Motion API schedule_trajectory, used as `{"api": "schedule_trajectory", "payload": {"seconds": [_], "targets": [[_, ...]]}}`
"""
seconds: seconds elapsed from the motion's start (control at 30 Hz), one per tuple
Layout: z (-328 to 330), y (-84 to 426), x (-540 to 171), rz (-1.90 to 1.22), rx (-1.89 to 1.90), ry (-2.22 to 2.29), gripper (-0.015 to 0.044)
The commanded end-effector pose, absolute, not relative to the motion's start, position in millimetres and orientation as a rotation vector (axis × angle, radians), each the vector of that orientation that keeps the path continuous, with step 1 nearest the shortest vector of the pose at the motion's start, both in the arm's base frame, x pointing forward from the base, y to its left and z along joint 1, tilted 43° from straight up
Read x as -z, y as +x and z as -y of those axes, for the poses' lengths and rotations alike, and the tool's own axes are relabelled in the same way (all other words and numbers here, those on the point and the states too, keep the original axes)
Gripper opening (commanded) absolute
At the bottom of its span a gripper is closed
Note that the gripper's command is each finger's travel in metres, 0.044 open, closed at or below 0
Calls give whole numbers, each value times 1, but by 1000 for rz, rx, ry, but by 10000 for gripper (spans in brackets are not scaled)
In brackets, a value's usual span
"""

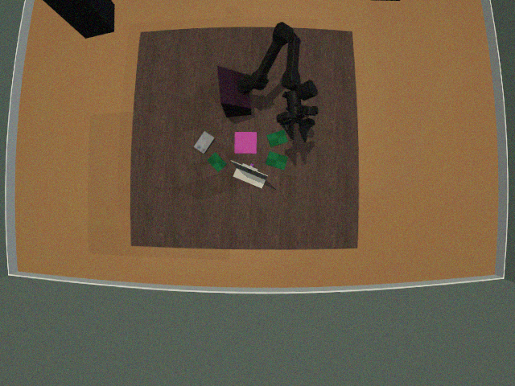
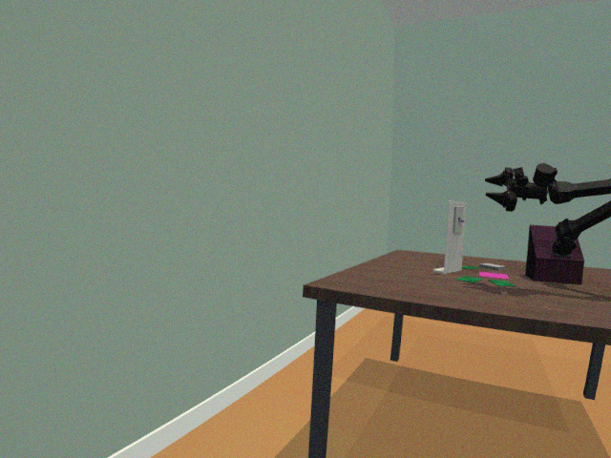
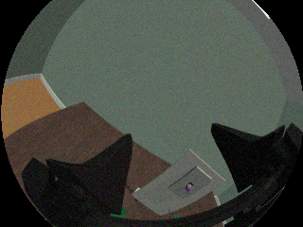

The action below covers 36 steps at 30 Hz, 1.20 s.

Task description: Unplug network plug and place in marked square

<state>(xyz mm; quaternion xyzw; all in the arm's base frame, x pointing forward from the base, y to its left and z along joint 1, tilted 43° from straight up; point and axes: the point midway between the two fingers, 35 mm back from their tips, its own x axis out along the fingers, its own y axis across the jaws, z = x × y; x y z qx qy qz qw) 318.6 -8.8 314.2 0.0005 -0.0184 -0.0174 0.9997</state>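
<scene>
The white upright panel [image 1: 249,178] [image 2: 453,241] [image 3: 163,189] stands on the wooden table [image 1: 175,207] [image 2: 394,290]. The small purple plug [image 1: 251,165] [image 2: 460,219] [image 3: 188,187] sits in its socket, facing the arm. The pink marked square [image 1: 245,142] [image 2: 493,275] lies flat on the table between the panel and the arm's base. My gripper [image 1: 300,136] [image 2: 491,188] [image 3: 173,132] is open and empty. It hangs high above the table, well back from the panel and a little above the plug's height, pointing towards the panel.
Three green patches [image 1: 277,138] [image 1: 276,160] [image 1: 216,162] lie flat around the pink square. A small grey block [image 1: 203,141] [image 2: 492,266] lies to one side of it. The arm's dark purple base box [image 1: 232,93] [image 2: 552,256] stands behind them.
</scene>
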Motion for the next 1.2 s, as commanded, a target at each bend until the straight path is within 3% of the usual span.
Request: {"api": "schedule_trajectory", "payload": {"seconds": [0.0,0.3,1.17], "targets": [[9,319,-314,36,35,7,374],[10,323,-288,20,50,295,156],[13,321,-211,9,131,1189,156]]}}
